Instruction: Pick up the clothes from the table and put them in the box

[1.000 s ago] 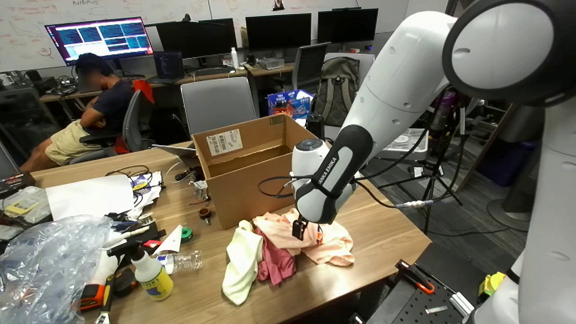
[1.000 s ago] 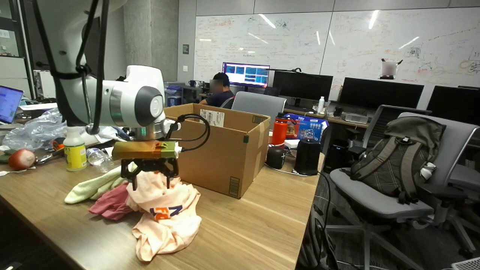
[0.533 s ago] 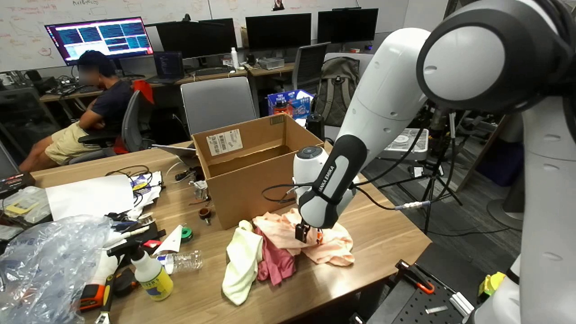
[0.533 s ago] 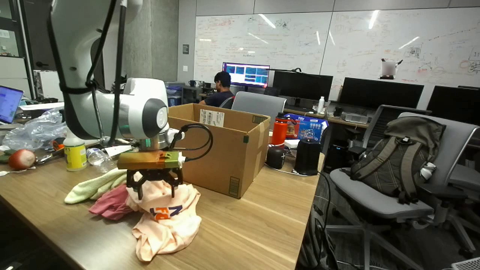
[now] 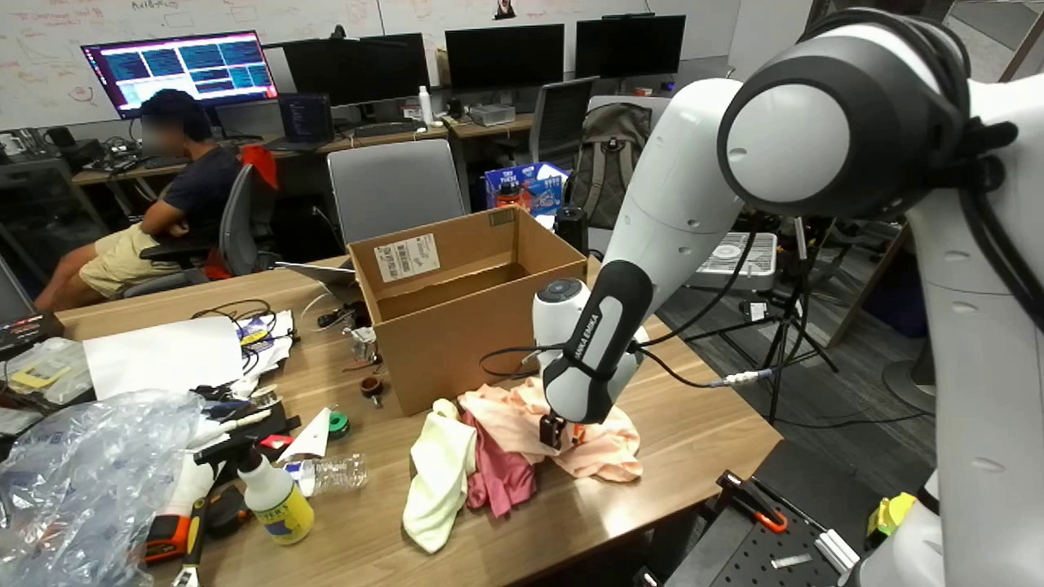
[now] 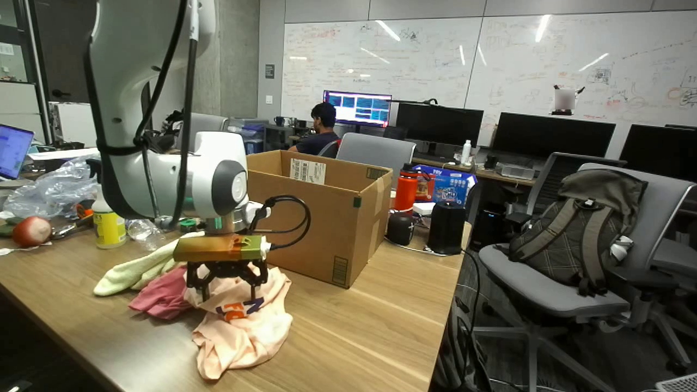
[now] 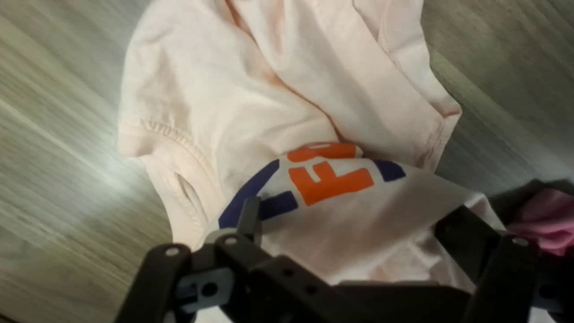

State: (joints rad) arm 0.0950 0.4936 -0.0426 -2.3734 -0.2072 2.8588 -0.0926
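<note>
In an exterior view, a cardboard box (image 5: 469,350) stands on the surface (image 5: 689,428); just beside it lie a yellow-green cloth (image 5: 440,481), dark pink cloth (image 5: 499,473) and peach shirt (image 5: 602,452), bunched together, pink in the middle. In an exterior view, tool (image 6: 229,298) points down at the shirt, jaws spread wide, nothing gripped. Wrist view: the shirt, printed orange and purple, shows between the fingers (image 7: 250,219); contact, cannot tell.
</note>
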